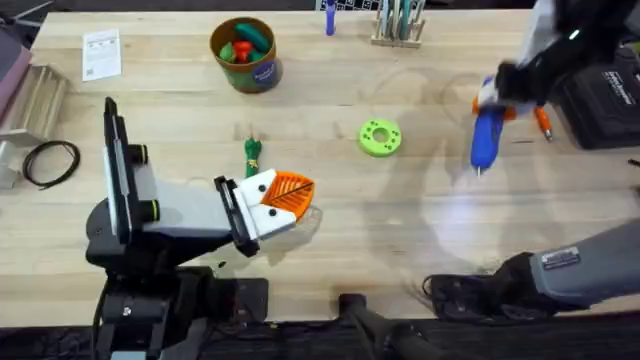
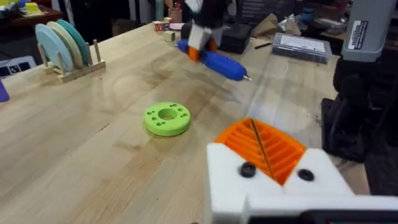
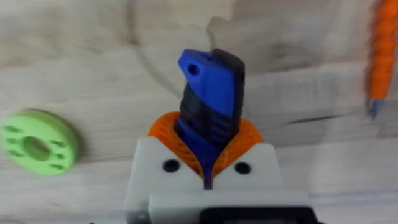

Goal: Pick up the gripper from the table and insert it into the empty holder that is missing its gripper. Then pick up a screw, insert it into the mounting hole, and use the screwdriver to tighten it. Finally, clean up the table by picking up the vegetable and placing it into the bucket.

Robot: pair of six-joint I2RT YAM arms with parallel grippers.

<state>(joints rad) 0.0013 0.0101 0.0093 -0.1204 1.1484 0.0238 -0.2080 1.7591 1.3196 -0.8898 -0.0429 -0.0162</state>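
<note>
My right gripper [image 1: 503,92] is shut on the blue screwdriver [image 1: 487,135], held over the table's right side with its metal bit toward the near edge. In the right wrist view the screwdriver [image 3: 211,93] sits between the orange pads of that gripper [image 3: 208,152]. My left gripper [image 1: 285,195] rests shut at the centre-left. Both of its white finger bases carry orange ribbed tips and a dark screw head [image 2: 247,169]. The green vegetable [image 1: 252,152] lies just beyond it. The tan bucket [image 1: 262,72] stands at the back with red and green toys inside. A loose gripper piece is out of view.
A flat green ring disc [image 1: 380,137] lies mid-table, also seen from the left wrist as the disc [image 2: 166,118]. A thin orange pen-like tool [image 1: 543,122] lies by a black box [image 1: 610,100] at the right. A wooden rack [image 1: 400,28] stands at the back, a cable loop [image 1: 50,160] at the left.
</note>
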